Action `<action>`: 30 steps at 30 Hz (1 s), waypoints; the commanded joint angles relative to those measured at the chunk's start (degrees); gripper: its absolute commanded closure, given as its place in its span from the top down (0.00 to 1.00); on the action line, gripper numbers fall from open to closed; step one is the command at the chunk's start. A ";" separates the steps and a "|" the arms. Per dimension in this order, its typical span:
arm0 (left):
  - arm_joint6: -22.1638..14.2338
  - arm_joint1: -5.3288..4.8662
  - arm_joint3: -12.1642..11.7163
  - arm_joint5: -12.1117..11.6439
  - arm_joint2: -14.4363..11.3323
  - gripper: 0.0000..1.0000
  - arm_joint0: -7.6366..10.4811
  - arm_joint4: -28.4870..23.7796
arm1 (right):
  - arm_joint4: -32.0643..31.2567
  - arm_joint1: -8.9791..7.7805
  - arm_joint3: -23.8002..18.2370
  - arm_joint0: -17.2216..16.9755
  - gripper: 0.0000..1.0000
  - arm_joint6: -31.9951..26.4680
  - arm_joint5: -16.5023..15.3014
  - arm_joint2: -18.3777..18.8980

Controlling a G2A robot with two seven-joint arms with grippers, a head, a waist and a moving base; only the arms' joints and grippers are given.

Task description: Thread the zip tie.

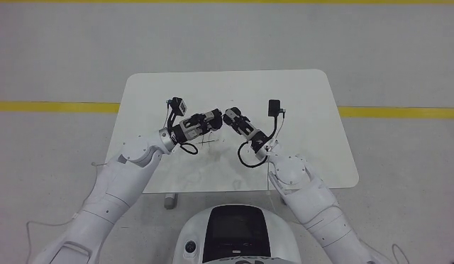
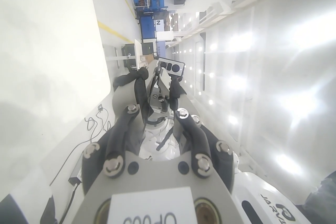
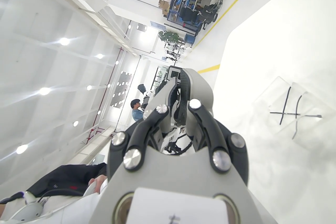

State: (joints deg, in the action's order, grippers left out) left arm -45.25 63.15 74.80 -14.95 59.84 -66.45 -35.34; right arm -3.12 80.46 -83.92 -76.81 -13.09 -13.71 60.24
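Left end effector (image 1: pixel 216 116) and right end effector (image 1: pixel 228 114) meet tip to tip above the bench (image 1: pixel 298 94), likely for threading; open or closed, I cannot tell. Zip ties (image 3: pixel 288 112) lie crossed on a sheet (image 3: pixel 278 88) nearby.

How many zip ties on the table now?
3, crossed on the clear sheet: a straight tie, one curved tie across it, a second curved tie alongside. Others may be hidden.
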 commanded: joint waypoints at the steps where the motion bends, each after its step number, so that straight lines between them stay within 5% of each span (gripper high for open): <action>1: -0.01 0.04 0.01 0.00 -0.06 0.20 0.02 -0.05 | -0.03 0.00 -0.02 0.00 0.00 -0.16 0.06 -0.05; 7: -0.25 0.13 -0.15 0.14 -0.19 0.13 0.16 -0.15 | -0.27 0.01 0.03 0.03 0.00 -0.12 0.27 -0.07; 9: -0.27 0.15 -0.26 0.25 -0.25 0.00 0.20 -0.13 | -0.38 0.00 0.01 -0.01 0.00 -0.08 0.27 -0.02; 15: -0.35 0.23 -0.47 0.32 -0.40 0.00 0.21 -0.04 | -0.59 -0.07 -0.25 -0.33 0.00 -0.05 0.26 0.24; 17: -0.43 0.21 -0.40 0.21 -0.30 0.00 0.08 -0.05 | -0.65 -0.10 -0.35 -0.45 0.43 -0.17 0.26 0.33; 18: -0.51 0.18 -0.32 0.16 -0.20 0.00 0.00 -0.05 | -0.59 -0.12 -0.43 -0.52 1.00 -0.03 0.21 0.48; 30: -2.84 -0.54 0.37 -1.49 2.21 0.00 -1.56 -0.15 | 7.76 -0.46 -0.63 -1.67 1.00 -3.59 -1.15 3.43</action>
State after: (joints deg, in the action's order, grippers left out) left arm -48.13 62.61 75.18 -16.47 62.07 -68.03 -35.51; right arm 4.74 79.99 -84.55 -78.49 -16.73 -14.86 63.69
